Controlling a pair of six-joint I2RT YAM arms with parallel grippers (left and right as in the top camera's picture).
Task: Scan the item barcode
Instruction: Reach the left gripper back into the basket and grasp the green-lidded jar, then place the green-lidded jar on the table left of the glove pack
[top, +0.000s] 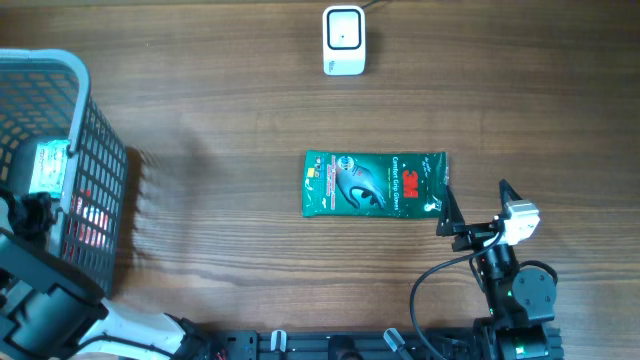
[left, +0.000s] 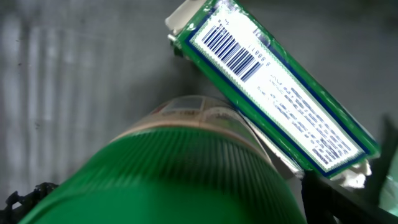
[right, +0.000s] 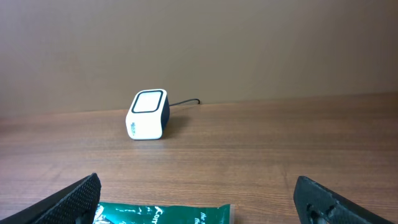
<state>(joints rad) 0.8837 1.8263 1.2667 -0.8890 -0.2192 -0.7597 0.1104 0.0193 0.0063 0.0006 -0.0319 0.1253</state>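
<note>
Green packet (top: 375, 185), likely gloves, flat mid-table; white scanner (top: 343, 40) well beyond.

basket (top: 100, 190) cropped left, green cap (left: 161, 180) — blurred

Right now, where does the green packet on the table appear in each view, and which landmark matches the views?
Overhead: the green packet lies near the middle of the picture, slightly right of centre.
Left wrist: not in it; the barcoded green box there is another item.
Right wrist: only its edge shows, at the bottom, left of centre.
Shared landmark: the white scanner, beyond the packet in overhead and right wrist.
</note>
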